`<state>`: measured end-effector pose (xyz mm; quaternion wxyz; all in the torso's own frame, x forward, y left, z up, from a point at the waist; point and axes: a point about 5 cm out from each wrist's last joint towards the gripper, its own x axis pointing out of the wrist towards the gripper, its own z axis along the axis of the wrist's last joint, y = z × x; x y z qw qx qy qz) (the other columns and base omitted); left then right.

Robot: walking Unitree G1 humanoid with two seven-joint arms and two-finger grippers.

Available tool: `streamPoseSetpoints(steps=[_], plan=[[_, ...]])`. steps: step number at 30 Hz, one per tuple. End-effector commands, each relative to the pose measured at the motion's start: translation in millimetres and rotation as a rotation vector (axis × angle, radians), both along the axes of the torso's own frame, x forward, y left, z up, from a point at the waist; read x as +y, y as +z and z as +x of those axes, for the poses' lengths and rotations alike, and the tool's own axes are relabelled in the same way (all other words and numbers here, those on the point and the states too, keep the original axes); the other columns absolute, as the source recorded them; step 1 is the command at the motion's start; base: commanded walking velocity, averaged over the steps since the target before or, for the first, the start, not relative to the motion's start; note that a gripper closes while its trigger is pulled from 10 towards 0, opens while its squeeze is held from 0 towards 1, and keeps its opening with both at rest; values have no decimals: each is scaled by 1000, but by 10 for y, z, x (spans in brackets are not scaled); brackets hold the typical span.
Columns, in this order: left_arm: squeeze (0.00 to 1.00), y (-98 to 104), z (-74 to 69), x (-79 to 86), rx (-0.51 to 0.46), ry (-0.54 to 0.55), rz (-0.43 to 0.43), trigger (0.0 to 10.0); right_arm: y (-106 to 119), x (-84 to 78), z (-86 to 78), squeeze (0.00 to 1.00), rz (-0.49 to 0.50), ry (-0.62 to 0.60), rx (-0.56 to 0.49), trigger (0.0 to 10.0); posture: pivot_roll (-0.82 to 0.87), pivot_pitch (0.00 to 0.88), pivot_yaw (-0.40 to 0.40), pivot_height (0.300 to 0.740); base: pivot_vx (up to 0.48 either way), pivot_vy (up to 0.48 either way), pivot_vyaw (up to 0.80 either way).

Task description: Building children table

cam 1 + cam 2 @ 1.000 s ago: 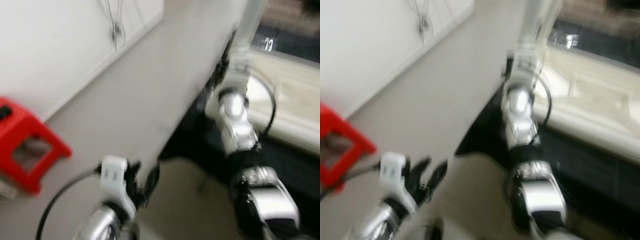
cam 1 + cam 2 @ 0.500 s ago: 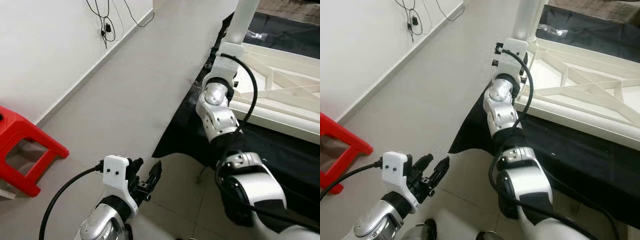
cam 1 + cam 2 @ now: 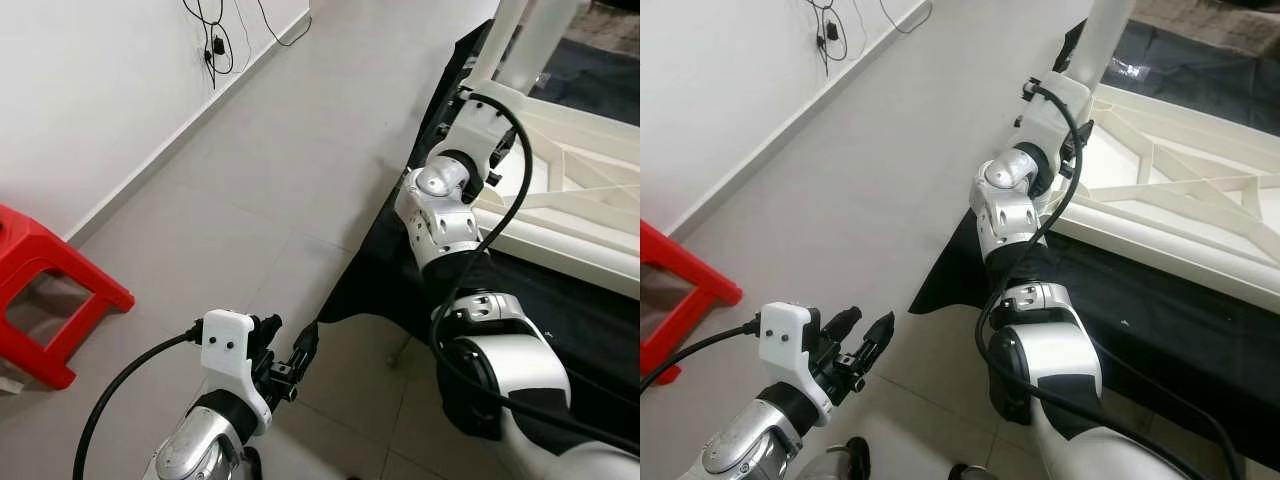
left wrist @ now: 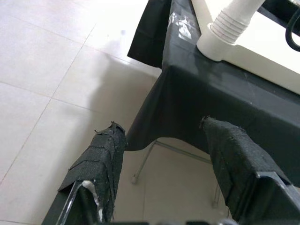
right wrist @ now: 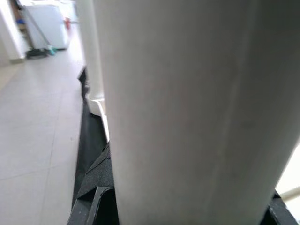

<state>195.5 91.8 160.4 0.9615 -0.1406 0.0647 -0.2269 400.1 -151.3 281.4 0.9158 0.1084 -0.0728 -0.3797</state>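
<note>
A red stool (image 3: 45, 290) is noted at the far left, on the tiled floor (image 3: 270, 180) beside the wall. The left pincer (image 3: 288, 352) is held at about table-top height, fingers spread and empty, directed at the corner of the black-draped surface (image 4: 225, 108).

Further right, the white children's table (image 3: 590, 200) lies upside down on that surface, its ribbed underside exposed and its legs standing upward. The near leg (image 4: 232, 26) is seated in a ridged collar at the corner. The right pincer (image 5: 183, 206) is placed against a white table leg (image 5: 187, 93); whether its fingers are clamped on the leg cannot be told.

The piece is judged to be moulded plastic: light, stiff, smooth and liable to slip. Hold is best taken low on the leg, near the collar, where leverage is least and the socket is not strained.
</note>
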Motion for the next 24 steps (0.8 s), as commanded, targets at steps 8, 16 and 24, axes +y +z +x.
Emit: streamPoseSetpoints(steps=[8,16,24], plan=[[0,-55,-30,-17,20,-13,9,10000,-749,-67,-33,0,156,-33,296,10000,118,247,-84,740,0,0,0],[0,-51,-19,-19,16,-15,12,10000,-699,451,112,0,20,660,173,10000,113,251,-82,740,0,0,0],[0,-45,-9,-29,9,-16,19,10000,-795,610,105,0,114,1098,207,10000,111,255,-84,740,0,0,0]])
